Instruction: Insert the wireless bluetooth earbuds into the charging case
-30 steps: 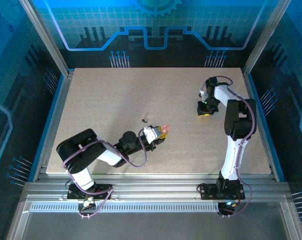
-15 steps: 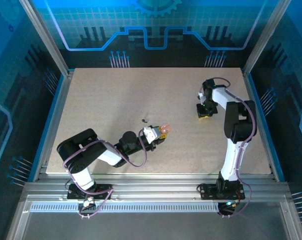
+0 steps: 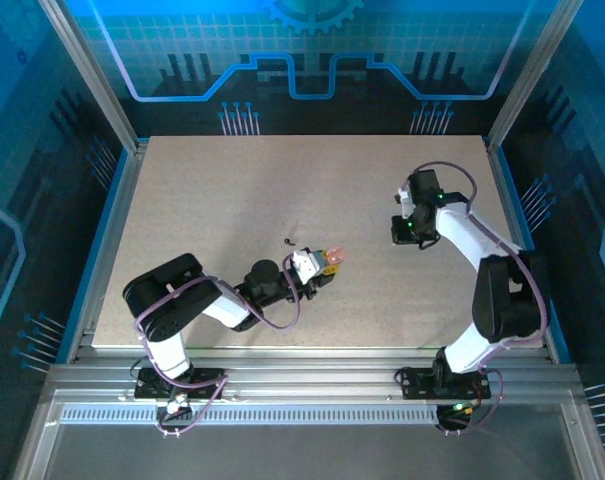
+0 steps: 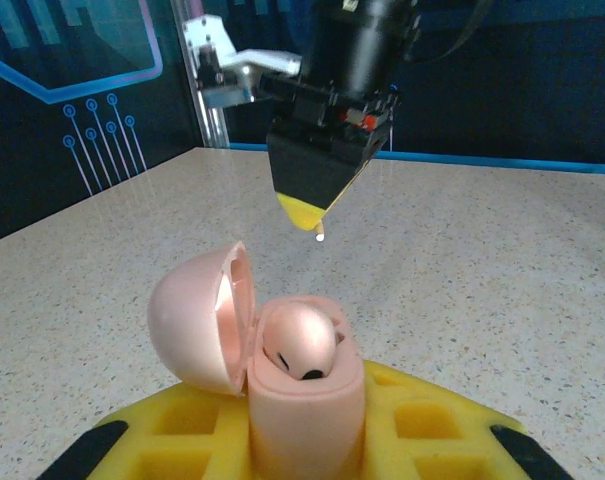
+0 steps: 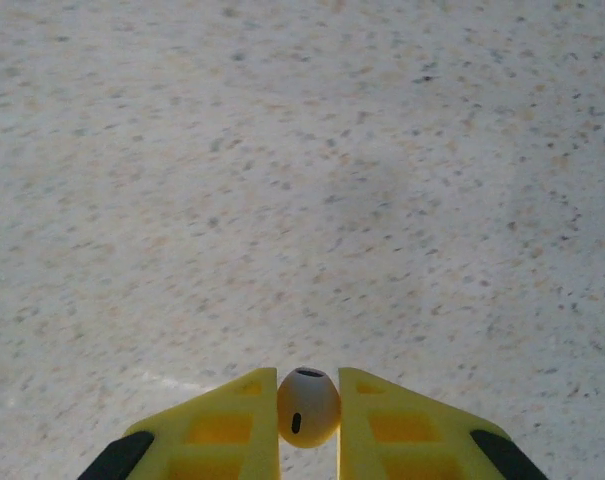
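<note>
Speckled table (image 3: pixel 232 200); right claw (image 5: pixel 308 382) pinches earbud (image 5: pixel 308 410), stem downward.

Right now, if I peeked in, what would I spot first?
A pink case stands open in the left gripper, near the middle of the table, with one earbud tucked inside. On the right side, the right gripper hangs above the table, pinching a second earbud between its yellow fingers.
</note>
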You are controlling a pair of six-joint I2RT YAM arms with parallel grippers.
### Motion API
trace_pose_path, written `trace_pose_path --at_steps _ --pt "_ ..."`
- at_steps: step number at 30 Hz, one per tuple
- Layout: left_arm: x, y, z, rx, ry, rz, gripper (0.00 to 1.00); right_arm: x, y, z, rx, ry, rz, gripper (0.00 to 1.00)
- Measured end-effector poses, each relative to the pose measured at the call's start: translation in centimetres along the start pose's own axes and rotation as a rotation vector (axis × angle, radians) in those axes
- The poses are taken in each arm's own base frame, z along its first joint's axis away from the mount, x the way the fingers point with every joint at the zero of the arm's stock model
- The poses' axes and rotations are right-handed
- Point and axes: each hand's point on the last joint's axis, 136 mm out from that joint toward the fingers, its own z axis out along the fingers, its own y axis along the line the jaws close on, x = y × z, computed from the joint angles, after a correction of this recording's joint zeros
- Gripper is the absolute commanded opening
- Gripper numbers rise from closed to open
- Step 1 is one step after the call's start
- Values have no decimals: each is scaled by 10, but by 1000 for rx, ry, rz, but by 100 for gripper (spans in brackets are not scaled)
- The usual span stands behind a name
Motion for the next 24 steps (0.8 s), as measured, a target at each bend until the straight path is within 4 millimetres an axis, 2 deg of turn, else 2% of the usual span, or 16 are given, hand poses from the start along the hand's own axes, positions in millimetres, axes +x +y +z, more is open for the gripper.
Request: trace_pose_path --at_steps 5,9,14,17,24 --pt "2 0 1 2 11 -19 23 4 29 -27 -80 -105 -39 17" --pt "2 0 3 2 13 -29 23 2 51 -57 -158 -225 -83 17" --pt "2 0 7 9 11 -48 23 9 84 -91 -276 -373 -177 16" --pt "2 -1 8 12 12 -51 23 15 98 -99 -331 -426 -235 15" --pt "1 -2 13 28 4 -59 23 27 122 -101 -413 -487 -360 15"
